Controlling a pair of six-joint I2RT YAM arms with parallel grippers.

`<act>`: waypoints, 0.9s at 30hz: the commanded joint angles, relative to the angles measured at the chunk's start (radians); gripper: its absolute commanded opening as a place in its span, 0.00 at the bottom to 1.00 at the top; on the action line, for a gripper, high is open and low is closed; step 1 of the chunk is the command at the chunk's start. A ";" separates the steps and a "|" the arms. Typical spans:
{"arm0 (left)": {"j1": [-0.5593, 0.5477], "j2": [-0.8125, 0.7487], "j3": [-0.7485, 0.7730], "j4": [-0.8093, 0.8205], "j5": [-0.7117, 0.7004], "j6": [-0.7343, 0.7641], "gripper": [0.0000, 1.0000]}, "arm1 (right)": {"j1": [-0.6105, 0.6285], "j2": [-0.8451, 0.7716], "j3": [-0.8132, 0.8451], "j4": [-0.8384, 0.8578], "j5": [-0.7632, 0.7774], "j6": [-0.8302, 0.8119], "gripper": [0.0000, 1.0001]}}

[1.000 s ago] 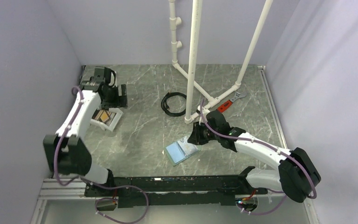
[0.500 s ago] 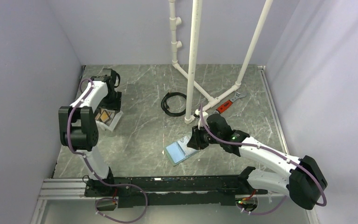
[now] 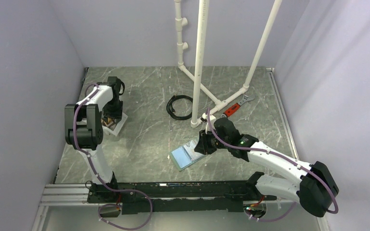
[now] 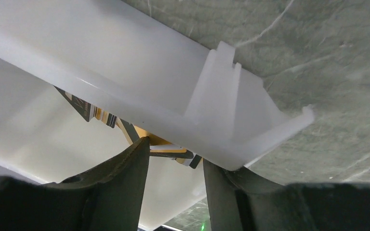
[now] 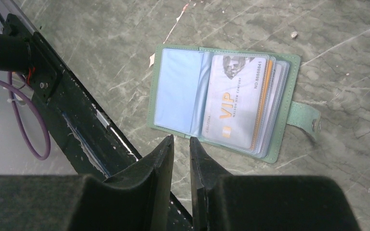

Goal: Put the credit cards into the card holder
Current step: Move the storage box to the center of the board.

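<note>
Credit cards [image 4: 103, 115] lay inside the white tray [image 4: 125, 62], directly between the half-narrowed jaws of the left gripper [image 4: 174, 155]; we could not confirm a grip.

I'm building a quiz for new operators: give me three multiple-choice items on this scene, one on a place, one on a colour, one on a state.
1. Where do the loose credit cards lie? A) in a drawer B) in the white tray C) on a shelf
2. What colour are the inner faces of the card holder? A) red B) light blue C) yellow
3. How is the card holder? A) snapped shut B) standing on edge C) lying open
Key: B, they show behind the tray's wall; B, the spread faces are light blue; C, both halves lie flat, the strap undone.
</note>
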State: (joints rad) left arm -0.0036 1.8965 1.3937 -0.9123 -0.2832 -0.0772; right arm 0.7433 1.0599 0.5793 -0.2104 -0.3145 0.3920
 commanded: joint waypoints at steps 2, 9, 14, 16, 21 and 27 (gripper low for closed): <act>0.001 -0.034 -0.039 0.017 0.083 -0.024 0.50 | 0.004 -0.010 0.037 0.012 0.018 -0.015 0.22; 0.001 -0.073 -0.059 0.013 0.301 -0.073 0.48 | -0.006 -0.004 0.034 0.019 0.014 -0.008 0.22; -0.048 -0.112 -0.076 0.007 0.436 -0.104 0.51 | -0.016 0.004 0.028 0.028 0.006 -0.002 0.22; -0.059 -0.131 -0.068 -0.008 0.429 -0.118 0.58 | -0.020 0.008 0.027 0.029 0.003 0.000 0.22; -0.058 -0.190 -0.031 -0.051 0.324 -0.124 0.72 | -0.028 0.017 0.034 0.021 -0.006 0.002 0.22; -0.039 -0.181 -0.010 -0.067 0.197 -0.129 0.78 | -0.034 0.037 0.047 0.003 -0.013 -0.005 0.21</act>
State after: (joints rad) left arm -0.0635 1.7329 1.3422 -0.9554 -0.0010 -0.1814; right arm 0.7143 1.0840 0.5793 -0.2104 -0.3164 0.3931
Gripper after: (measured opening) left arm 0.774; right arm 0.215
